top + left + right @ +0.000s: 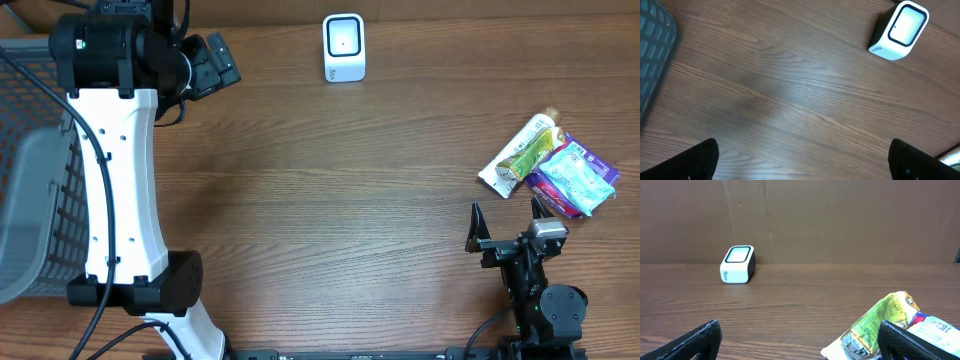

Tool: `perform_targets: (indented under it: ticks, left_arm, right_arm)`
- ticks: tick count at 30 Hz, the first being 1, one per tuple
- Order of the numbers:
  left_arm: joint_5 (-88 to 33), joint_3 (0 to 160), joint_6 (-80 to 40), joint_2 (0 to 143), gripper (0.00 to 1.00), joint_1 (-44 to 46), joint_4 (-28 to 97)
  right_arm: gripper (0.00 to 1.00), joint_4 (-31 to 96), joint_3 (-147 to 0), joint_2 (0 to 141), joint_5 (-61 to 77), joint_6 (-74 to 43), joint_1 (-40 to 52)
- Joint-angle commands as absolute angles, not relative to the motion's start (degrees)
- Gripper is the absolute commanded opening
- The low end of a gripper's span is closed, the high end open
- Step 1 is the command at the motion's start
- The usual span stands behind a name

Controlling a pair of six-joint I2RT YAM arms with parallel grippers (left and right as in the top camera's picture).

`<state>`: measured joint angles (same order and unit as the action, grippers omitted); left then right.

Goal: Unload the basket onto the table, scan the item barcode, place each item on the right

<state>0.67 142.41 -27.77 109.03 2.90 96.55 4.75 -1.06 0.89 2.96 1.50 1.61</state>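
Hands both open, we note: left hand (221,61) over table (350,200) by basket (30,180), right hand (506,222) near pouches (530,150), scanner (344,47) at far edge

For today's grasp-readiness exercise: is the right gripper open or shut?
Open. The right gripper has its fingers spread wide in the wrist view, clamping nothing.

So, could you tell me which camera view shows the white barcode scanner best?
The left wrist view: the white barcode scanner is largest there, with its glass window turned toward the camera. The overhead view shows the scanner small, from above. The right wrist view shows it small and distant, from the side.
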Motion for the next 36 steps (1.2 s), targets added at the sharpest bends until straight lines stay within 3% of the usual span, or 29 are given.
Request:
perform_targets:
  ticks: [1,13,19,36]
  left_arm:
    - [2.33,142.17,-25.30,104.22,0.99,2.52,96.75]
    - [9.43,141.21,-25.28,92.23,0.99,2.55,95.24]
    - [11.57,126.65,-25.21,80.44,0.99,2.52,86.65]
    - [7.27,44.69,-5.74,37.26,1.00,2.52,20.97]
  right_arm:
    - [1.00,4.62,-0.45,0.16,2.61,1.54,1.91]
    - [1.00,4.62,-0.47,0.16,2.61,1.54,1.91]
    - [1.00,4.62,-0.47,0.16,2.61,1.56,1.91]
    - [1.00,4.60,-0.45,0.16,2.61,1.56,1.91]
